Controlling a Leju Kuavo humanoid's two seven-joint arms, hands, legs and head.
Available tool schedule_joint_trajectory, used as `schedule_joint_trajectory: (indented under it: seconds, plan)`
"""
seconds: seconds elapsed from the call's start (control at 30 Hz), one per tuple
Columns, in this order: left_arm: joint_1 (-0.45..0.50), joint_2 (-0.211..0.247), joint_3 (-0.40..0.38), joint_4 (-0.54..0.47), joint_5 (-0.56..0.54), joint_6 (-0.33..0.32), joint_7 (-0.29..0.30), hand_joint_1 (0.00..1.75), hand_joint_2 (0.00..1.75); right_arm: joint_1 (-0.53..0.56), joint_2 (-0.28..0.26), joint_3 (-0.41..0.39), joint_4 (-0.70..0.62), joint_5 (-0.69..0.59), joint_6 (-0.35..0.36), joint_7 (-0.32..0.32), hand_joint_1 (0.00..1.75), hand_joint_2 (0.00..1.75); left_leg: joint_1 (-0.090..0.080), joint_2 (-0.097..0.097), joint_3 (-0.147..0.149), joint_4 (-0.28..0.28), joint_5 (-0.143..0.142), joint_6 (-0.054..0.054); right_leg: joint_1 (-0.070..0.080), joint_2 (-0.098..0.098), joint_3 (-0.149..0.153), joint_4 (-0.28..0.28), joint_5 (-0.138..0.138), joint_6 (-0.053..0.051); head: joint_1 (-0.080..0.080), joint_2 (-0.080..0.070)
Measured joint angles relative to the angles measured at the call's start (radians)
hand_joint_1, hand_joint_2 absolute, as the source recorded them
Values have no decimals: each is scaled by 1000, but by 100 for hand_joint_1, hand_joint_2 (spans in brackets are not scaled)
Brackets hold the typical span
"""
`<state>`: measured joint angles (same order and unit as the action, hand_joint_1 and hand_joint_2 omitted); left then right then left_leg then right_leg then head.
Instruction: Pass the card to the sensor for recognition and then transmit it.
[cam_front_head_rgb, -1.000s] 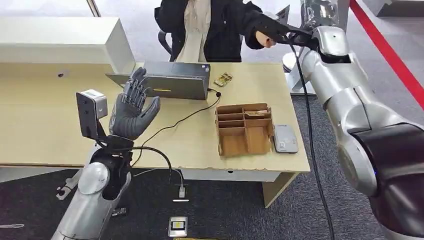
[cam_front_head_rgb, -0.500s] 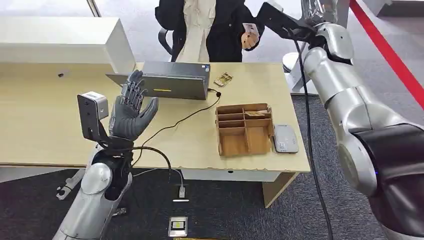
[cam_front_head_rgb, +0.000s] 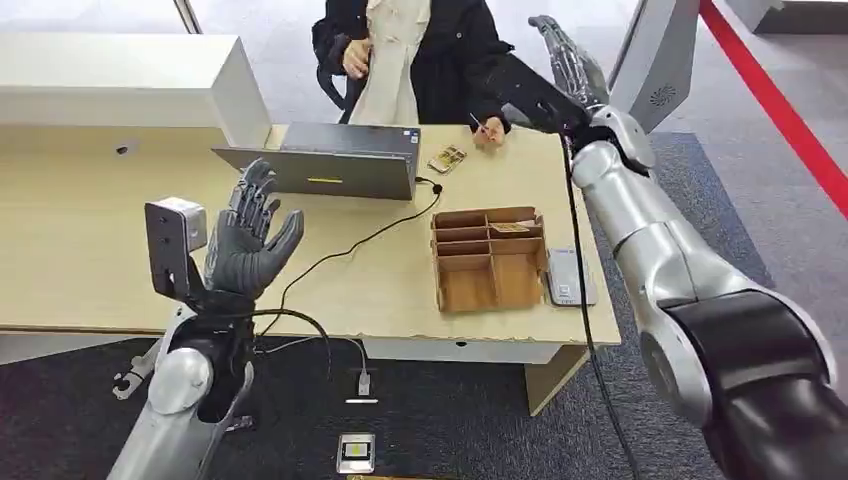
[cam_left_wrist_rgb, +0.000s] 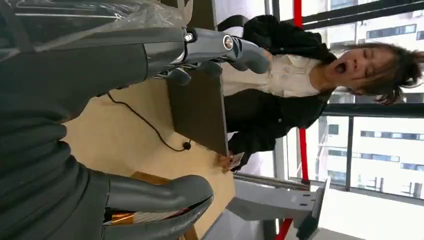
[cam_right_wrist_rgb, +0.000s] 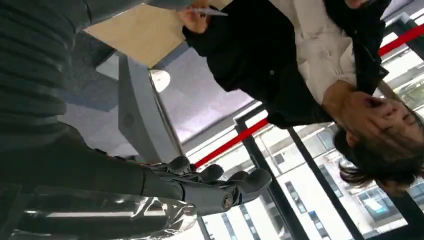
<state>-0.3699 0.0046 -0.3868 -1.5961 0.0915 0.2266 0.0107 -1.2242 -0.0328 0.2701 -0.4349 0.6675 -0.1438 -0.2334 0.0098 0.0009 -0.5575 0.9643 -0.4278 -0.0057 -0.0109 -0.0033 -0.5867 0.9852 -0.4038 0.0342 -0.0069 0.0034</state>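
Note:
A person behind the desk holds a small white card down at the desk's far edge; the card also appears in the right wrist view in that person's fingers. My right hand is raised beside the person with fingers stretched out, holding nothing. The grey card sensor lies flat near the desk's right front edge. My left hand is held up over the desk's front left, palm forward and fingers spread, with nothing in it.
A cardboard organizer with a card in one back compartment stands left of the sensor. An open laptop with a black cable sits mid-desk, and loose cards lie beside it. A white box stands at the back left.
The person's hand left my right hand with the card and lowered it to the desk's far edge. My right hand moved left, empty. My left hand drifted slightly left.

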Motion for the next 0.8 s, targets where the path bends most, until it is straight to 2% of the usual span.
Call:
schedule_joint_trajectory:
  seconds: [0.23,0.6,0.8]
  plan:
    - [41,8,15,-73,-24,2,37,0,175,116,1,18,-121,-70,65,73,0,175,0,0,0,0,0,0,0,0,0,0,0,0,0,0]
    - [63,16,35,-143,-36,-27,62,0,175,265,-15,78,-330,-92,89,171,0,175,0,0,0,0,0,0,0,0,0,0,0,-1,0,0]
    - [63,16,38,-163,-45,-29,80,0,175,320,-14,112,-397,-104,93,211,0,175,0,0,0,0,0,0,0,0,0,0,0,-1,0,0]
